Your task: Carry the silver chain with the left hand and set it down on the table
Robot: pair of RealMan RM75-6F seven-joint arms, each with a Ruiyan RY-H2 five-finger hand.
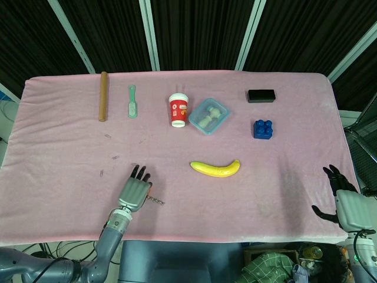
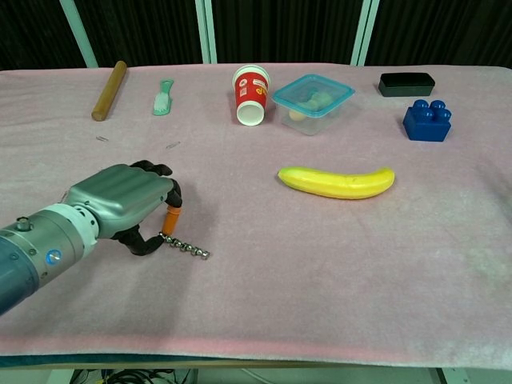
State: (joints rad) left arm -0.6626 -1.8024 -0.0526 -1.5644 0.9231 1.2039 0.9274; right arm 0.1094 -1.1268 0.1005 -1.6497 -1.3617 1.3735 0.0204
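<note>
Left hand (image 2: 124, 204) pinches one end of the silver chain (image 2: 186, 249), well left of the banana (image 2: 337, 182); the chain slants down, its far end apparently touching the table (image 2: 336, 272); a weak pinch on small beads risks premature slipping.

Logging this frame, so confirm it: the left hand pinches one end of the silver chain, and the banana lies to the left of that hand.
Not quite. The left hand does pinch the silver chain, but the chest view shows the banana on its right.
</note>
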